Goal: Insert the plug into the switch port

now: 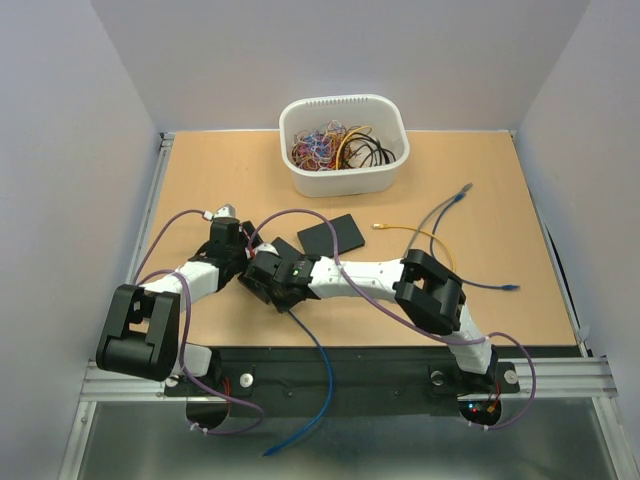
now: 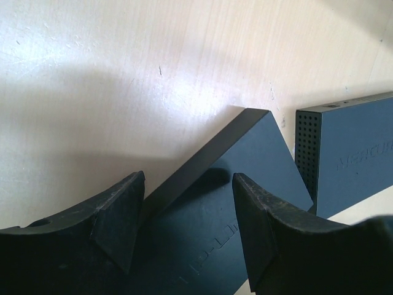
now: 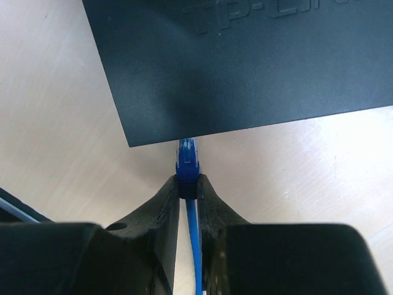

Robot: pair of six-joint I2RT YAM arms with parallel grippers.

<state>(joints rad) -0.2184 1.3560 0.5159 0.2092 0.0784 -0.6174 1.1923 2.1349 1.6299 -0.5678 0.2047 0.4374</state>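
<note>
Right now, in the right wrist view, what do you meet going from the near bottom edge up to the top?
Black right pincer → blue cable plug with clear tip, pinched in it → flat black plastic switch box.

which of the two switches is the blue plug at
The TP-Link switch: the plug in the right pincer reaches its edge. The Mercury switch lies beside it, untouched.

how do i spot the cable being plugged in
Find the wooden table, then the left black switch. The cable is the blue one pinched in the right gripper, trailing off the near edge, unlike the loose yellow one.
</note>
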